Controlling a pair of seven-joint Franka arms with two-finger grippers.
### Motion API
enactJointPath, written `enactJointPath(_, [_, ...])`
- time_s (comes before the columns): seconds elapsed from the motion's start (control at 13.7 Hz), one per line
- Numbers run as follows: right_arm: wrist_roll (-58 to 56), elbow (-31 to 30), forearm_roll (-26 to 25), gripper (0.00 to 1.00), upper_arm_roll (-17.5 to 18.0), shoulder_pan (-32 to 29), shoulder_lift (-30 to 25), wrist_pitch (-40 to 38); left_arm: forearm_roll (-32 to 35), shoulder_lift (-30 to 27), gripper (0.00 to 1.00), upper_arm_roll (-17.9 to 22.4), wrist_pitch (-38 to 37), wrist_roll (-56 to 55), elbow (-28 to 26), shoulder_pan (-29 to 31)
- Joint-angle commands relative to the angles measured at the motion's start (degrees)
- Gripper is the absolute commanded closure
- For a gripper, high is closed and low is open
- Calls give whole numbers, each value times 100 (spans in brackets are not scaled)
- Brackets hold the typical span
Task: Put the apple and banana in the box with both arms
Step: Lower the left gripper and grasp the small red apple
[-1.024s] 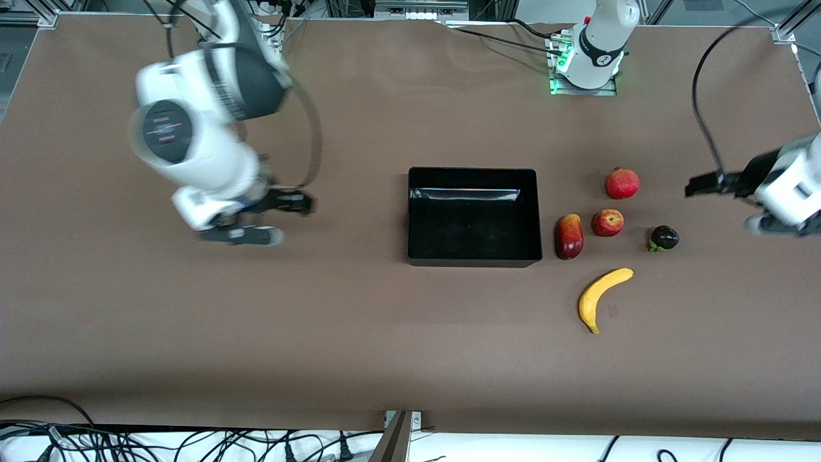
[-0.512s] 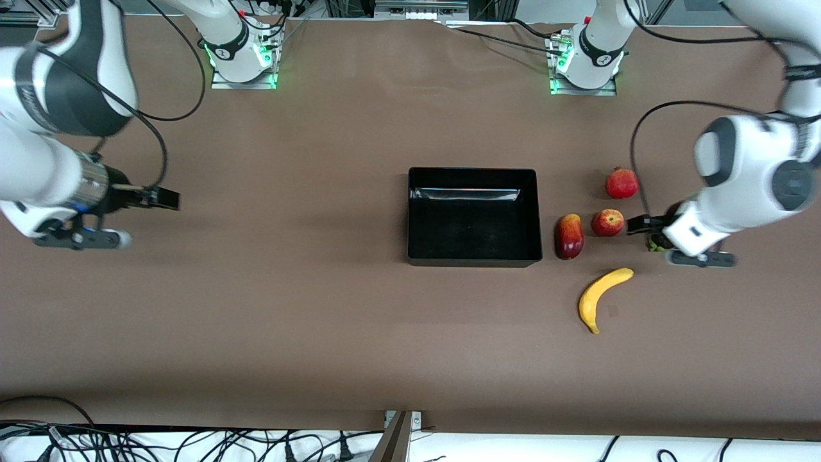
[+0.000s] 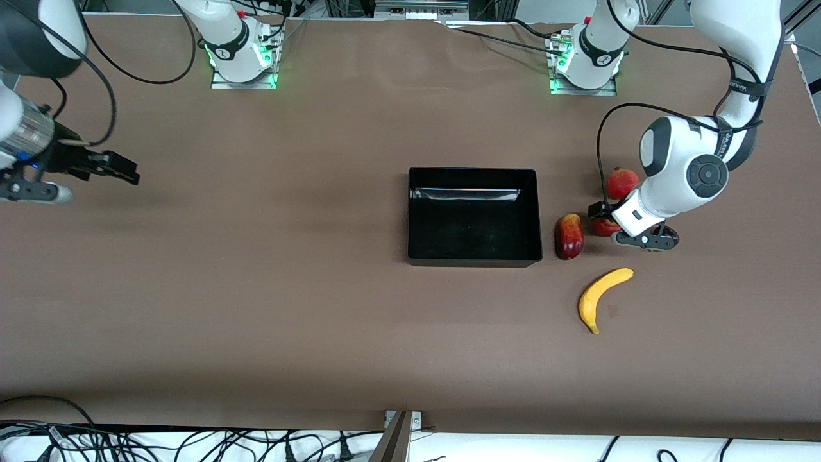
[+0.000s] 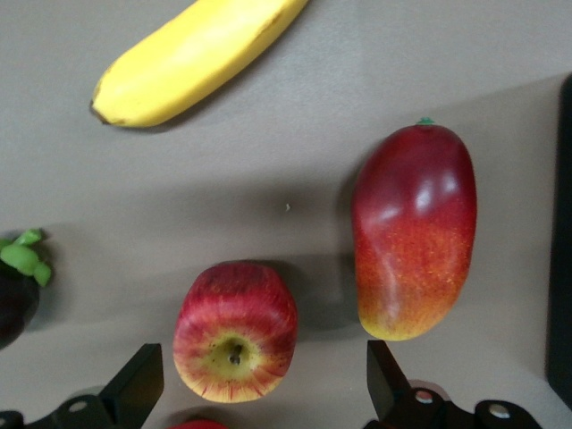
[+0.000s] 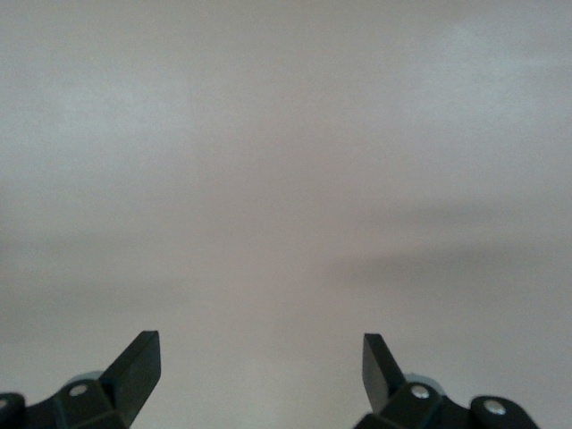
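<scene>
The apple lies between the elongated red-and-orange fruit and a dark fruit, mostly covered by my left gripper. In the left wrist view the apple shows stem-up between the open fingers of the left gripper, which hangs above it without touching. The banana lies nearer the front camera and also shows in the left wrist view. The black box stands mid-table. My right gripper is open and empty over bare table at the right arm's end; it also shows in the right wrist view.
An elongated red-and-orange fruit lies between the box and the apple. A plain red crowned ball lies farther from the camera than the apple. A dark fruit with green leaves lies beside the apple toward the left arm's end.
My left gripper has swung in from the left arm's end of the table to over the apple. My right gripper has moved away toward the right arm's end. The fruits have not moved.
</scene>
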Motion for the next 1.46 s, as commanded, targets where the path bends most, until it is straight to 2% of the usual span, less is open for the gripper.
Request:
enactJointPath(0.0, [-44,-158,-50,0,180,-232,-295,-60,3,-30,0,34,387,708,-158,-1])
enactJointPath(0.22, [-18,96,-59,0,154,-233,-155,-551,3,118,0,34,492,1218,-167,70])
enactJointPath(0.44, [-18,176,-85,0,180,-215,-128,-543,3,224,0,34,861,1378,-412,96])
enactJointPath(0.73, [9,185,-103,0,189,-198,-128,-491,-6,295,0,34,862,1378,-430,96])
enactJointPath(0.8, [8,185,-103,0,189,-198,-128,-412,-6,269,43,34,810,1378,-430,96])
enactJointPath(0.88, [0,211,-94,0,189,-198,-145,-385,-6,182,96,34,740,1370,-430,96])
enactJointPath(0.95, [43,272,-77,0,189,-198,-137,-394,-6,102,100,34,652,1265,-422,96])
enactJointPath(1.24, [0,422,-33,0,189,-198,-137,-455,-15,-485,100,25,467,1264,-290,70])
enactJointPath(1.32, [-18,422,-33,0,189,-198,-137,-464,-85,-653,100,-18,232,1255,-194,18])
enactJointPath(1.39, [-18,414,-33,0,181,-198,-137,-464,-103,-733,100,-254,-49,1133,85,0])
